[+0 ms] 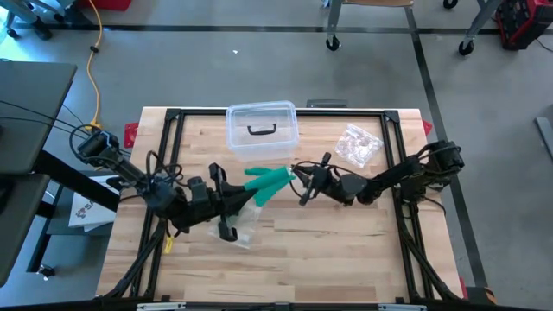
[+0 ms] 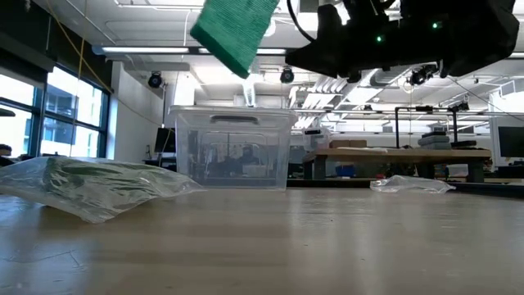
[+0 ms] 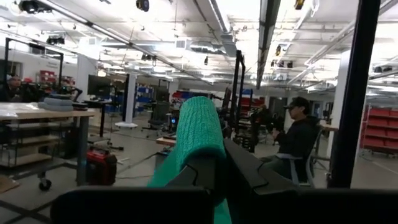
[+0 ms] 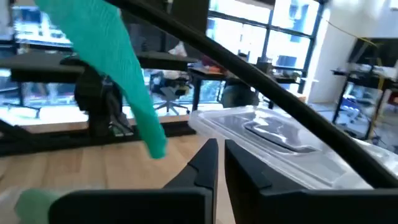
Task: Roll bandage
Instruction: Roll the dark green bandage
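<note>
While lidded, clear box [image 1: 262,126] seemingly empty.

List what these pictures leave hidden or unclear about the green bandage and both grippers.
- Green bandage: its upper part is cut off by the low view's top edge.
- Left gripper: where it grips the bandage is too small in the high view.
- Right gripper: whether it touches the bandage is unclear in the high view.

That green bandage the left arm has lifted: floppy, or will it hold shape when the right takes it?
Probably floppy: the green bandage droops from the left gripper in the high view. Its knitted weave looks grippy, not slippery. Likely light, hanging freely above the table.
</note>
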`<state>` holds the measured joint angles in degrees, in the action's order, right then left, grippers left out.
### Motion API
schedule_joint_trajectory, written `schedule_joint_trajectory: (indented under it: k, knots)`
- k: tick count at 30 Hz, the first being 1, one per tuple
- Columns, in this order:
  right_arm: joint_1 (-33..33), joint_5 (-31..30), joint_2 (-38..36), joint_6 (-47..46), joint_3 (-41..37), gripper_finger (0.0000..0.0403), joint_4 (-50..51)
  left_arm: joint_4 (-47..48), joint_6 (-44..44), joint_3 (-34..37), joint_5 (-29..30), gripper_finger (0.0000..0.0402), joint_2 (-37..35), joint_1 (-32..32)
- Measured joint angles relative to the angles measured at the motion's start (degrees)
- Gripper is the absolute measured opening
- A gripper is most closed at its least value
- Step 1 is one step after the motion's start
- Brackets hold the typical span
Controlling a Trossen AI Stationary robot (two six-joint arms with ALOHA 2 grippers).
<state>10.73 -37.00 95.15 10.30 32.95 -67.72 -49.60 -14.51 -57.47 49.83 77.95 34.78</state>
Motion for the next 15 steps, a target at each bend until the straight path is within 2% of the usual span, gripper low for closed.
schedule_joint_trajectory:
  k: [2,6,8,11,15]
  knots:
    - [0.8,0.2,0.0,0.8,0.0,0.002,0.8,0.0,-0.6,0.0,2.0,0.0009,0.0,0.3]
    - [5.0,-9.3,-2.7,4.7,-0.1,0.0022,5.3,0.5,-1.7,0.0,7.3,0.0009,0.0,0.9]
    - [7.9,-11.1,-5.7,7.2,-0.1,0.0029,10.4,0.6,-2.3,0.0,9.9,0.0009,0.0,0.9]
    - [12.0,-10.4,-9.8,5.6,0.0,0.0052,24.3,0.4,-3.6,0.0,12.5,0.0009,0.0,0.9]
    - [15.9,-10.0,-13.8,-5.5,0.0,0.0108,46.3,0.4,-4.1,0.0,12.9,0.0009,0.0,0.4]
